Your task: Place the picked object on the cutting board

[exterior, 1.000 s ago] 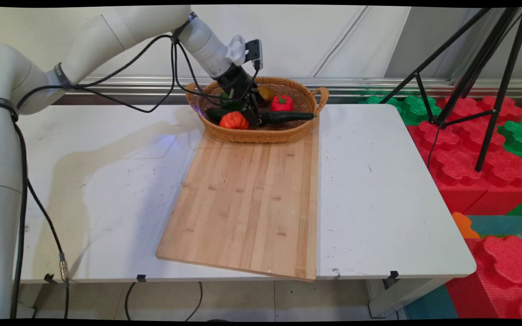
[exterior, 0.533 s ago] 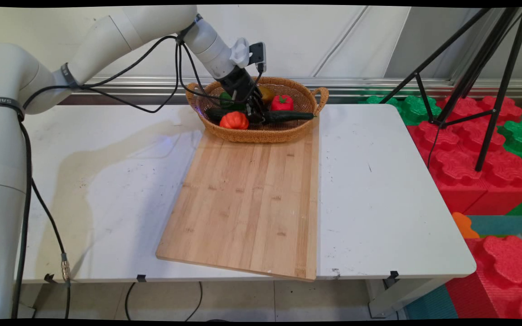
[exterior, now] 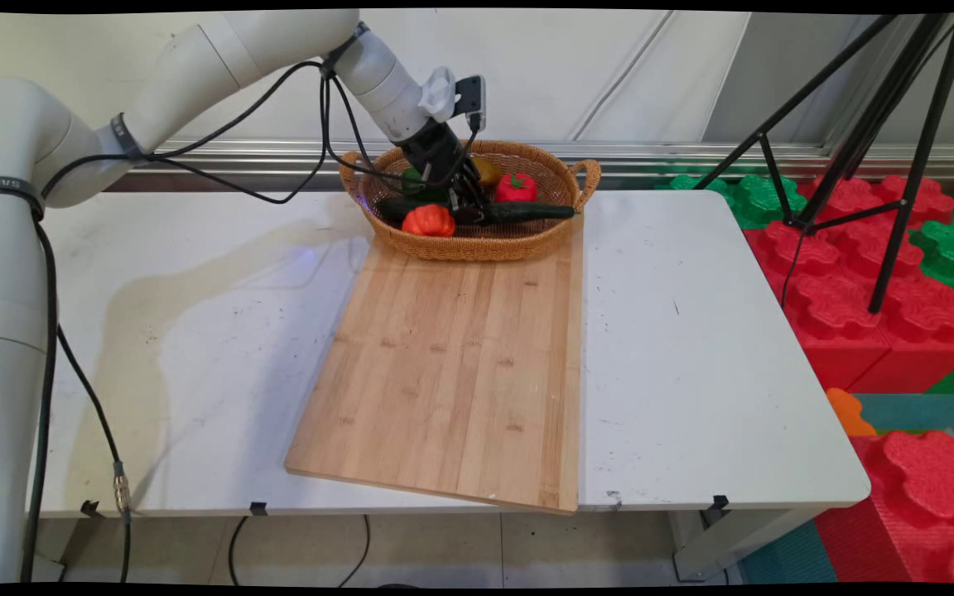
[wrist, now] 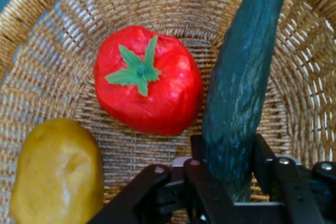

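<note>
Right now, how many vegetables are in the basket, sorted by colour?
Red: 1, the tomato
Orange: 1, the ribbed orange vegetable
Yellow: 1, the yellow potato-like piece
Green: 2, the cucumber, with the gripper shut on it, and a green vegetable partly hidden behind the arm
Total: 5 in the basket

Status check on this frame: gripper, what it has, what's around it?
Gripper shut on cucumber, inside basket. Tomato and potato alongside.
</note>
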`<state>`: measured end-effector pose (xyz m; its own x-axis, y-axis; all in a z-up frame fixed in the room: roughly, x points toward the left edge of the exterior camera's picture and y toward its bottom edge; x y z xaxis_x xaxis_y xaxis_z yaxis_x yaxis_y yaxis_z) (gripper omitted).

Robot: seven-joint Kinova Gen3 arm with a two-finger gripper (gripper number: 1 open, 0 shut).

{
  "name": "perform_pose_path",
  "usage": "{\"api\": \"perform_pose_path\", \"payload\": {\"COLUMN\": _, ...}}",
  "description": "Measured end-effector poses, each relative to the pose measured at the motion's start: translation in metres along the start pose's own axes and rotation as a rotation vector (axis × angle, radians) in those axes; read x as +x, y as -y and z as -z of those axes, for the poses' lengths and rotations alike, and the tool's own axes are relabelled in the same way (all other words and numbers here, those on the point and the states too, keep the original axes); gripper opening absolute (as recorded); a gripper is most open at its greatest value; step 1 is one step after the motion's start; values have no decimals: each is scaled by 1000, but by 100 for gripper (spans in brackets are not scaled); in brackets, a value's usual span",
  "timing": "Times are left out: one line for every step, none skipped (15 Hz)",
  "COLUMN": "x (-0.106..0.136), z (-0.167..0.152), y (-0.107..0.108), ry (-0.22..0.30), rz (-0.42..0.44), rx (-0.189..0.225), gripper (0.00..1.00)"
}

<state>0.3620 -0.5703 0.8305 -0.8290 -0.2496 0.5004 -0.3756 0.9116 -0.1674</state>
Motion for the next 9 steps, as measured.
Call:
{"api": "perform_pose_path", "payload": {"x": 1, "z": 3, "y": 0, "ry": -7, "rz": -4, "rx": 4, "gripper": 0}}
{"api": "perform_pose_path", "payload": {"x": 1, "z": 6, "y": 0, "ry": -12, "rz": -6, "rx": 7, "gripper": 0}}
{"api": "perform_pose_path", "payload": {"x": 1, "z": 11, "y": 1, "ry": -21, "rz": -11, "rx": 12, "gripper": 0}}
{"api": "perform_pose_path", "payload": {"x": 1, "z": 17, "y": 0, "ry": -31, "rz": -17, "rx": 18, "gripper": 0}}
{"api": "perform_pose_path", "payload": {"x": 1, "z": 24, "y": 0, "ry": -41, "rz": -25, "rx": 24, "gripper": 0}}
{"api": "perform_pose_path", "payload": {"x": 1, "z": 31, "y": -1, "ry": -50, "rz": -30, "rx": 29, "gripper": 0}}
{"api": "perform_pose_path", "payload": {"x": 1, "z": 39, "y": -2, "ry": -63, "rz": -36, "rx": 35, "gripper": 0}}
{"api": "perform_pose_path", "payload": {"x": 1, "z": 44, "y": -2, "ry": -72, "rz": -39, "rx": 39, "gripper": 0}}
{"api": "perform_pose_path", "payload": {"x": 1, "z": 52, "y": -4, "ry": -87, "rz": -45, "rx": 46, "gripper": 0}}
